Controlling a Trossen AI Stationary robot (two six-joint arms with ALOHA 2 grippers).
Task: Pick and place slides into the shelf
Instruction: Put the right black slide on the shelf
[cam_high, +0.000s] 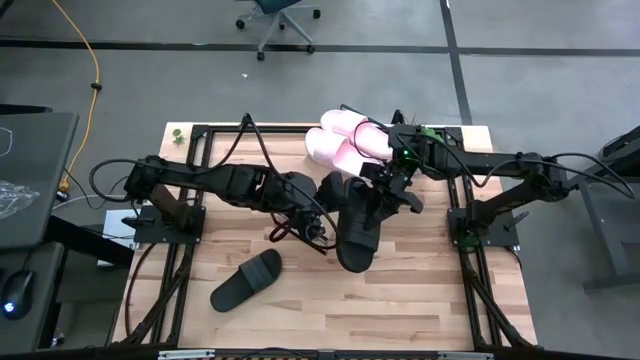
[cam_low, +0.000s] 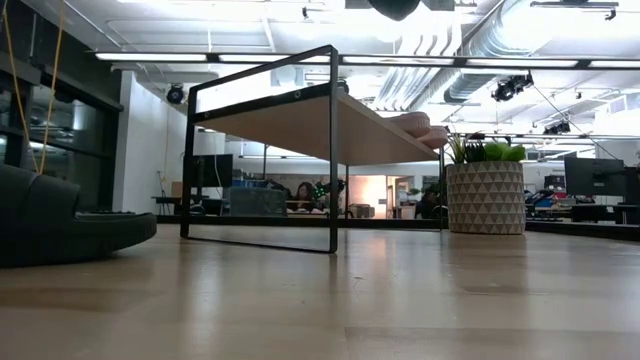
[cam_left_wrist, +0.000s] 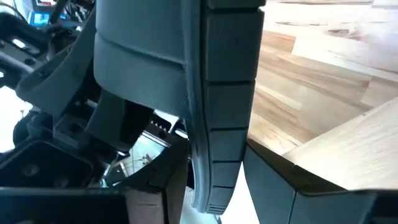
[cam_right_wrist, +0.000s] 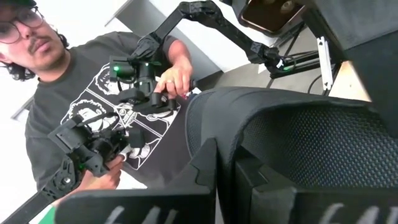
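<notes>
Two slides (cam_high: 340, 140) lie side by side on the shelf (cam_low: 330, 125) at the table's far edge. Before them, between both arms, another slide (cam_high: 358, 225) seems raised off the table (cam_high: 420, 290). A fourth (cam_high: 245, 281) lies nearer, leftward.

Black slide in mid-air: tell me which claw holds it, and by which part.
The left claw grips the black slide by its sole edge. The right claw touches its strap; whether it grips cannot be told.

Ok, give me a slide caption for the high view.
Both arms meet mid-table over a black slide, two pink slides on the shelf, another black slide lying on the table.
</notes>
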